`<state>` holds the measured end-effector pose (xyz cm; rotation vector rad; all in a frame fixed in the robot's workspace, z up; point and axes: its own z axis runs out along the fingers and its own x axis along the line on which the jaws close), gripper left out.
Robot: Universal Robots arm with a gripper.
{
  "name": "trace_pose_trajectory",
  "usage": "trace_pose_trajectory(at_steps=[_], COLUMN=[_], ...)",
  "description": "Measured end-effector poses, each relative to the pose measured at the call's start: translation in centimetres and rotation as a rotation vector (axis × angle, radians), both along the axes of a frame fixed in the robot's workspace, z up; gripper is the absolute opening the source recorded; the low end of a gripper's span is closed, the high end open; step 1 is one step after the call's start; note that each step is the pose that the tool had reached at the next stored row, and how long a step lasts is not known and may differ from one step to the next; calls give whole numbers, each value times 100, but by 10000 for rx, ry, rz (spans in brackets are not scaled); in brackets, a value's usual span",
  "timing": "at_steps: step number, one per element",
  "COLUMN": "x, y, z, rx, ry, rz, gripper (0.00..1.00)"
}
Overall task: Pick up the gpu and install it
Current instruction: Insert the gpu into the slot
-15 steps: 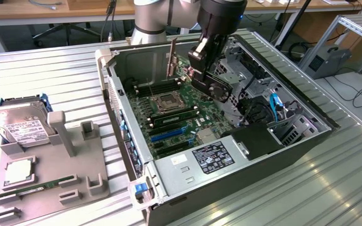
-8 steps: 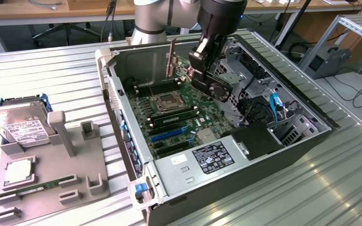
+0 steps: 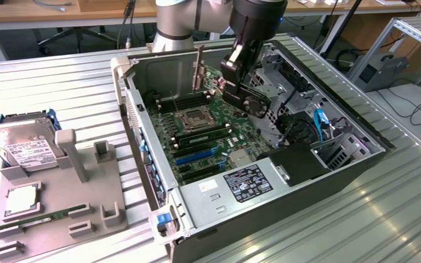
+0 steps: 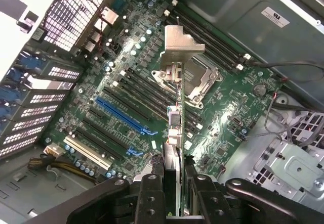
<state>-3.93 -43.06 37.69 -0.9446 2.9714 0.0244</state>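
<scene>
The worktop point(image 3: 57, 76) carries an open computer case point(image 3: 342, 170) directly beneath the pincer point(image 3: 232, 74); inside it lie the motherboard point(image 4: 126, 82) and loose cables. The pincer is pinching the gpu point(image 3: 254, 98), which hangs edge-down above the board with its silver bracket point(image 4: 181, 42) farthest from the fingers. To seat it well, I judge the card should stay square and be lined up over the long blue slot point(image 4: 121, 114), now off to one side of the pincer
</scene>
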Motion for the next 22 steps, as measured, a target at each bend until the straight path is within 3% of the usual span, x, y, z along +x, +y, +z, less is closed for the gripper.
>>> trace_pose_trajectory(at_steps=[22], x=[0], y=[0], z=[0], rx=[0], ry=[0], rz=[879], gripper=[26])
